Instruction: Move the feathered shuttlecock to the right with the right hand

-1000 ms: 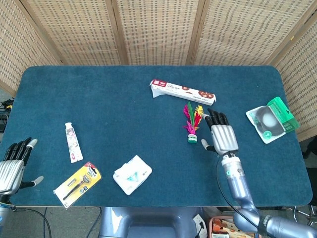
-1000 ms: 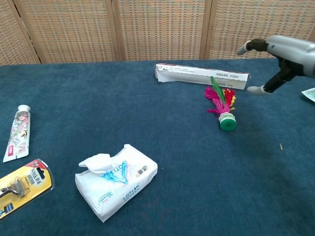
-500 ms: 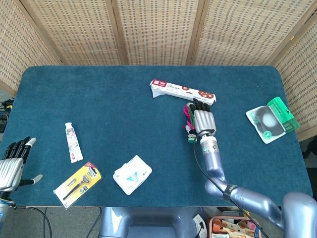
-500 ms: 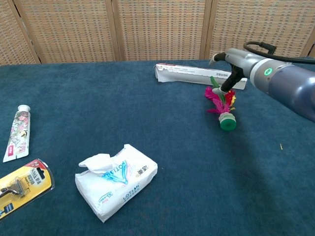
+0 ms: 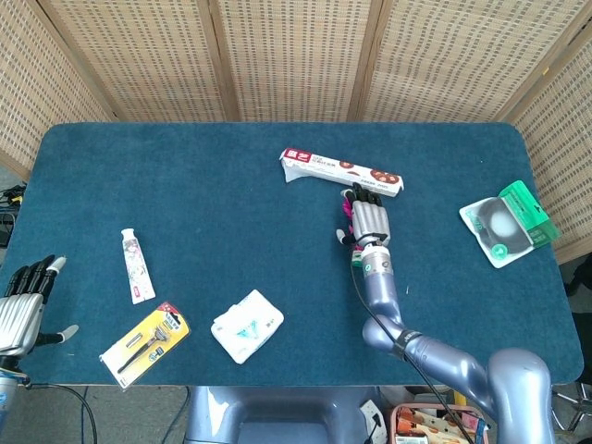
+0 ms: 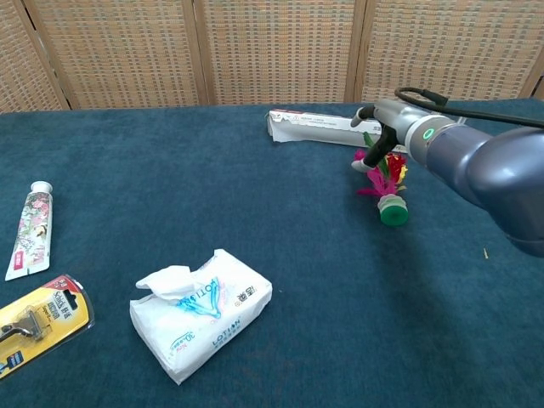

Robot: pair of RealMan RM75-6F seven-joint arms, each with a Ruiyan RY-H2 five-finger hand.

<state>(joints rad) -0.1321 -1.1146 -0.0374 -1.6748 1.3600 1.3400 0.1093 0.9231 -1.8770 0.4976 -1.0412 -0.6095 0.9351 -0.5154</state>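
The feathered shuttlecock lies on the blue table with pink, yellow and green feathers and a green base. In the head view only a pink feather edge and a bit of the base show, since my right hand lies over it. In the chest view the right hand hovers just above the feathers, fingers stretched toward the box and thumb down beside the pink feathers, holding nothing. My left hand is held open over the table's near left corner.
A long biscuit box lies just behind the shuttlecock. A green and white package sits at the right edge. A tissue pack, a razor pack and a toothpaste tube lie on the left half.
My right hand has swung left, from beside the shuttlecock to directly over its feathers. The shuttlecock has not moved. The left hand has stayed put.
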